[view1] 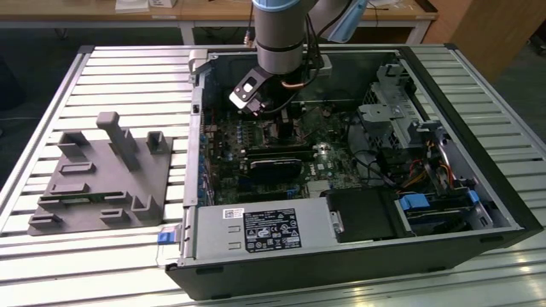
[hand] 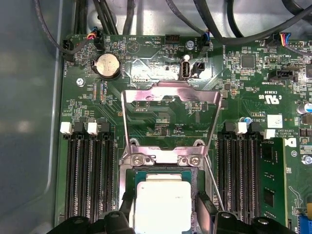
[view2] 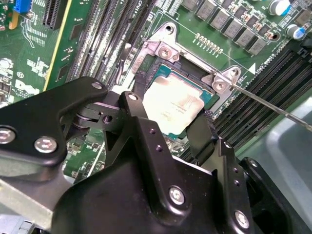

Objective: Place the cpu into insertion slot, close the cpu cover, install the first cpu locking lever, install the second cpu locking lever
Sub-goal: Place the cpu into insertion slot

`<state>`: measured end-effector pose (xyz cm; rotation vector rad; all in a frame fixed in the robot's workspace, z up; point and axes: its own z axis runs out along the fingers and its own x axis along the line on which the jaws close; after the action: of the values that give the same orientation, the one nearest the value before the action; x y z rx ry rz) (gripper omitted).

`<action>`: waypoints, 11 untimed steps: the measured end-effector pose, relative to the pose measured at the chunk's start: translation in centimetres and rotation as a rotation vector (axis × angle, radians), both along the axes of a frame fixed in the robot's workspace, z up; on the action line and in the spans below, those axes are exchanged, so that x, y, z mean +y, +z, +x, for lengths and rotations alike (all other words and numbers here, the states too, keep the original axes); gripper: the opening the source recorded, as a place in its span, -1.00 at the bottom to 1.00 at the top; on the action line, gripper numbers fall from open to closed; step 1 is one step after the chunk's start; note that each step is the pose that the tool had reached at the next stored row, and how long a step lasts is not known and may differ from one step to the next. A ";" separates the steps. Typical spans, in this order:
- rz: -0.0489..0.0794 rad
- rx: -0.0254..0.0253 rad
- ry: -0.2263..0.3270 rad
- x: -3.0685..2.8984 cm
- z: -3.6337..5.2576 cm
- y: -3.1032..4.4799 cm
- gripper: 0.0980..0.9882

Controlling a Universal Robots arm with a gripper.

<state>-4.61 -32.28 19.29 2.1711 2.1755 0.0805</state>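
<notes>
The cpu [hand: 163, 200], a pale silver square chip, lies in the insertion slot [hand: 129, 179], whose metal rim frames it. My gripper [hand: 164, 214] straddles it, one black finger [hand: 126, 213] beside each opposite edge, open around the chip. In the second wrist view the cpu [view2: 173, 102] sits between the fingers [view2: 200, 134] of my gripper [view2: 170, 108], inside the insertion slot [view2: 163, 48]. The cpu cover [hand: 168, 91] stands flipped open behind the socket. A thin wire locking lever [view2: 273, 105] sticks out beside the socket. In the exterior view my gripper [view1: 256, 96] reaches down into the open computer case.
The motherboard [view1: 282, 147] lies inside the case [view1: 256, 262], with memory slots [hand: 90, 175] on both sides of the socket and cables [hand: 97, 19] along the board's edge. A drive cage [view1: 426, 204] fills the exterior view's right. A grey fixture [view1: 102, 173] stands on the slatted table.
</notes>
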 end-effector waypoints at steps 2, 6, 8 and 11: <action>-0.007 0.0000 0.000 -0.01 0.00 0.00 0.15; -0.012 0.0002 0.000 -0.01 0.00 0.01 0.15; -0.013 0.0003 0.000 -0.01 0.00 0.13 0.15; -0.012 -0.0001 0.000 -0.01 0.00 0.66 0.15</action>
<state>-4.61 -32.28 19.95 2.1643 2.1703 0.0669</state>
